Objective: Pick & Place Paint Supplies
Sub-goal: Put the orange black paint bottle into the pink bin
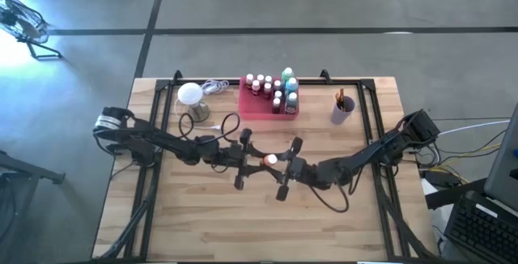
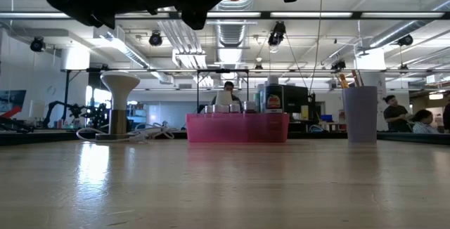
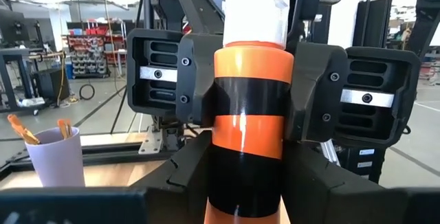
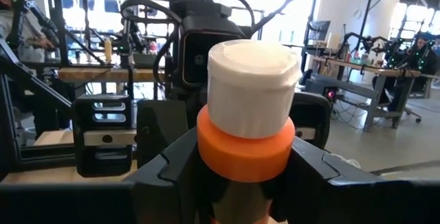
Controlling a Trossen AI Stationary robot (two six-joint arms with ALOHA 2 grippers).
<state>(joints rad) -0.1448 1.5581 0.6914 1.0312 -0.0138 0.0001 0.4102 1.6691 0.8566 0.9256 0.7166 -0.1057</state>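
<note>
Our left gripper (image 1: 257, 157) and right gripper (image 1: 283, 165) meet mid-table, above the wood, both clamped on one white-capped orange bottle (image 1: 272, 159); at twelve o'clock stands the pink tray (image 1: 247, 106) holding bottles.

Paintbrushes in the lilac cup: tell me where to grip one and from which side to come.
Grip a paintbrush by the end standing above the rim of the lilac cup, coming from straight above: the cup wall covers the rest, and the brushes stand on end. The left gripper and right gripper are both busy mid-table, holding the orange bottle.
</note>
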